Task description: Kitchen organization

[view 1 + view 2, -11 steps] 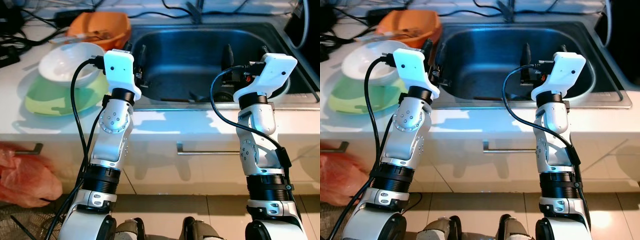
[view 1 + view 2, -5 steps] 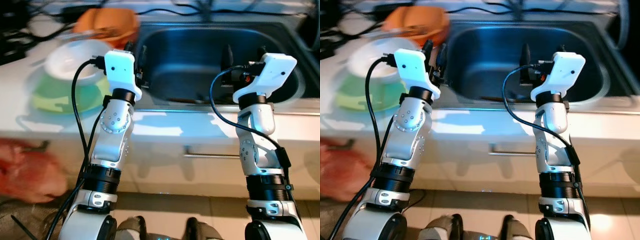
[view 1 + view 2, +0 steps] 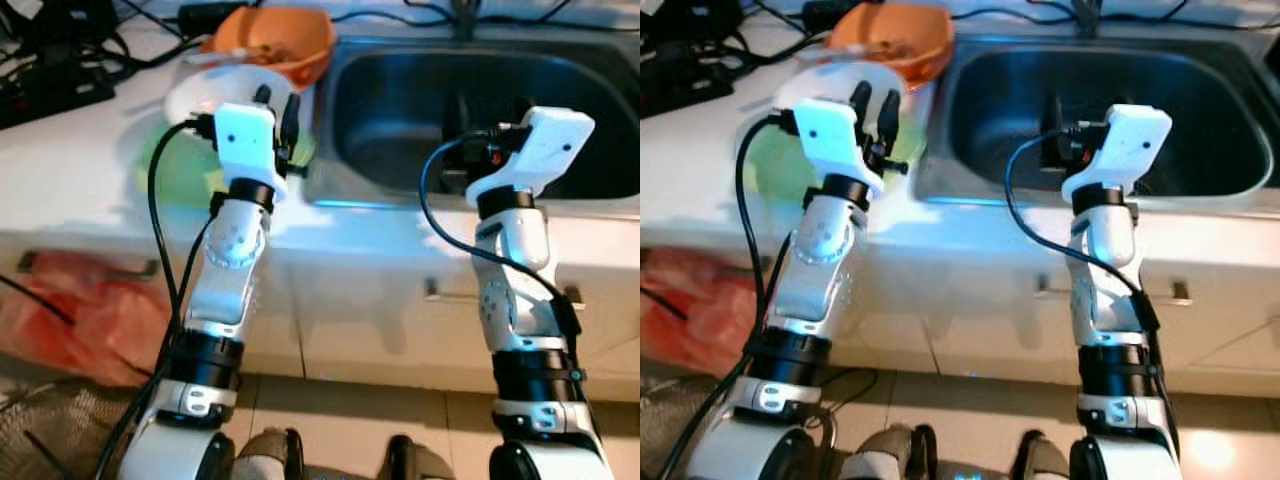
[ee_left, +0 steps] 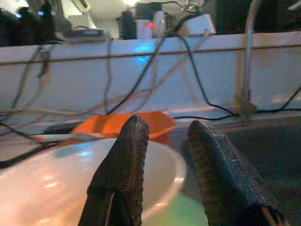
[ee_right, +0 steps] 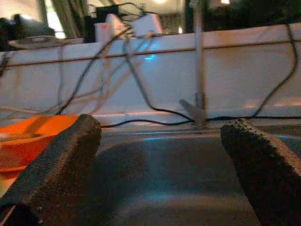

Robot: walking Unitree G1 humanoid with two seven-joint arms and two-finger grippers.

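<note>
- Far left, the counter (image 3: 90,150) carries a tangle of black cables (image 3: 60,60), and low down a red plastic bag (image 3: 90,310) sags in front of the cabinet. The whole view has slid toward the right over the last second, so that is the robot shifting sideways, not the dishes moving.
- Next along comes the stack: a white bowl (image 4: 56,183) nested in a green bowl (image 3: 180,170), with an orange bowl (image 3: 895,40) just behind it at the sink's corner.
- The left gripper (image 4: 164,155) now hangs right at the white bowl's near rim, where a second ago it sat at the sink edge. Its fingers (image 4: 124,160) are parted with nothing between them, so no grasp yet.
- My read: the sidestep lined the left arm up on the bowl stack, and the white bowl looks like the first item to be picked up.
- Moving right, the steel sink (image 3: 600,200) sits dark and deep, with something small lying on its floor that I can't identify.
- The right gripper (image 5: 160,169) holds over the sink basin, fingers spread wide and carrying nothing, the tap (image 5: 198,66) straight ahead of it.
</note>
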